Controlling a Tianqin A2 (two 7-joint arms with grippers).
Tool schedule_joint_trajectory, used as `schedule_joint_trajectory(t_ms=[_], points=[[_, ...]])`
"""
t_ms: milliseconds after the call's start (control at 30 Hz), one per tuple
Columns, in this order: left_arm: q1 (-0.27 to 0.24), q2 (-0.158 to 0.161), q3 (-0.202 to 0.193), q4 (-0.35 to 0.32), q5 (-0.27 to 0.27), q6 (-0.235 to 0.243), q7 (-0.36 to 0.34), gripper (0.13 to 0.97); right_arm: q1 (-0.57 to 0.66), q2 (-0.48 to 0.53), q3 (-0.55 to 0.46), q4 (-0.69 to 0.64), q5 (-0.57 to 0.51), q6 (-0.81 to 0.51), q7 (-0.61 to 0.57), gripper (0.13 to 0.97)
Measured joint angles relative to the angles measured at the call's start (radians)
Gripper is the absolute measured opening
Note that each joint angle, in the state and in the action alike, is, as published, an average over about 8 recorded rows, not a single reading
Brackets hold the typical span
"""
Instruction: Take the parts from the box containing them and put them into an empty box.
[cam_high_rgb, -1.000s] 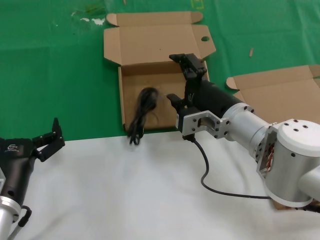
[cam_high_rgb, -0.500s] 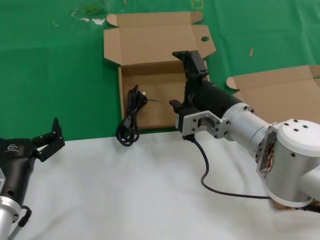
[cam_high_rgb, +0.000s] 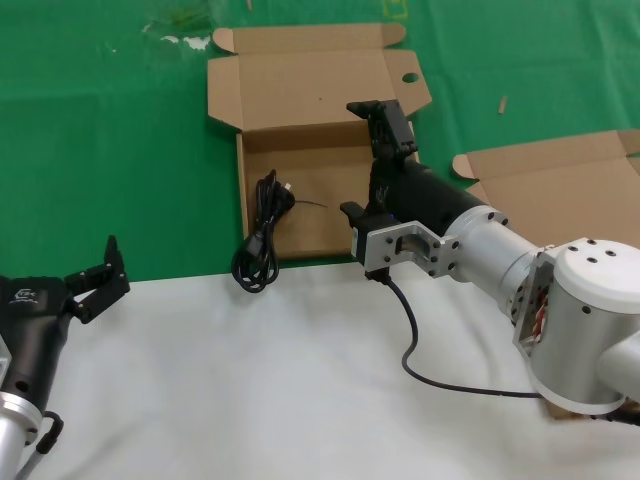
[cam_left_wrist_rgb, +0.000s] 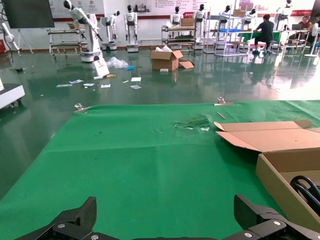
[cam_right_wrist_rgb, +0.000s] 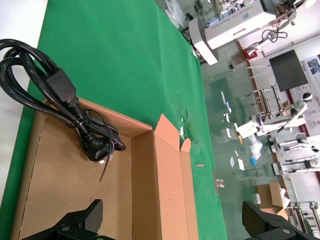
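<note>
A black looped power cable (cam_high_rgb: 262, 235) lies draped over the near left wall of the empty box (cam_high_rgb: 325, 215), whose open lid has a round finger hole. The cable's plug end rests inside and its loop hangs out onto the table edge. My right gripper (cam_high_rgb: 358, 160) hovers open over the box's right side, holding nothing. In the right wrist view the cable (cam_right_wrist_rgb: 60, 95) hangs over the box wall, well away from my right gripper (cam_right_wrist_rgb: 172, 215). The box containing the parts (cam_high_rgb: 560, 195) is at the right, its inside hidden behind my right arm. My left gripper (cam_high_rgb: 105, 272) waits open at the lower left.
Green cloth (cam_high_rgb: 110, 150) covers the far table and a white surface (cam_high_rgb: 250, 380) the near part. In the left wrist view my left gripper (cam_left_wrist_rgb: 165, 207) faces open green cloth, with the empty box (cam_left_wrist_rgb: 280, 180) and the cable (cam_left_wrist_rgb: 305, 187) at one side. A thin black wire (cam_high_rgb: 420, 370) trails from my right wrist.
One second ago the cable was falling, blurred, inside the box. It has since settled over the box's near left wall. My right gripper drifted slightly up and back; the left arm has not moved.
</note>
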Motion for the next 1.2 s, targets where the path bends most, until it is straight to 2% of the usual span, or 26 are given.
schedule_joint_trajectory(t_ms=[667,1200], points=[[0.0,0.0,0.0,0.0,0.0,0.0,0.0,0.966,-0.011,-0.004,0.015,0.002,-0.012,-0.004,0.019,0.966],[0.0,0.0,0.0,0.0,0.0,0.0,0.0,0.966,-0.166,-0.064,0.223,0.029,-0.184,-0.062,0.295,0.966]])
